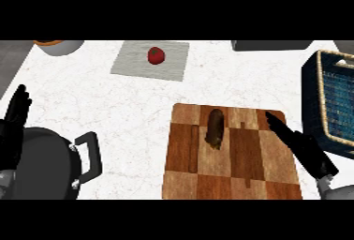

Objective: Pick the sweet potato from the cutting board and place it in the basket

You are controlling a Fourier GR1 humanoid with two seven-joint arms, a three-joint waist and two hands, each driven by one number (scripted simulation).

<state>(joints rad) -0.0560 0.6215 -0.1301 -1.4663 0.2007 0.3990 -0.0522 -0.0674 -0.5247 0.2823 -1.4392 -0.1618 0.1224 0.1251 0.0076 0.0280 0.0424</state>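
Observation:
A brown sweet potato (pixel 216 128) lies lengthwise on the upper middle of a checkered wooden cutting board (pixel 235 180). My right hand (pixel 304 149) stretches over the board's right edge, fingers straight and pointing up-left, a short gap to the right of the sweet potato and not touching it. A dark blue woven basket (pixel 330 101) stands at the right edge, just beyond that hand. My left hand (pixel 14 117) rests open at the far left, fingers up.
A black pot with a side handle (pixel 88 157) sits at the lower left. A grey cloth (pixel 131 58) at the top holds a red tomato (pixel 156 55). A bowl (pixel 59 46) is at top left, and a grey object (pixel 269 45) at top right.

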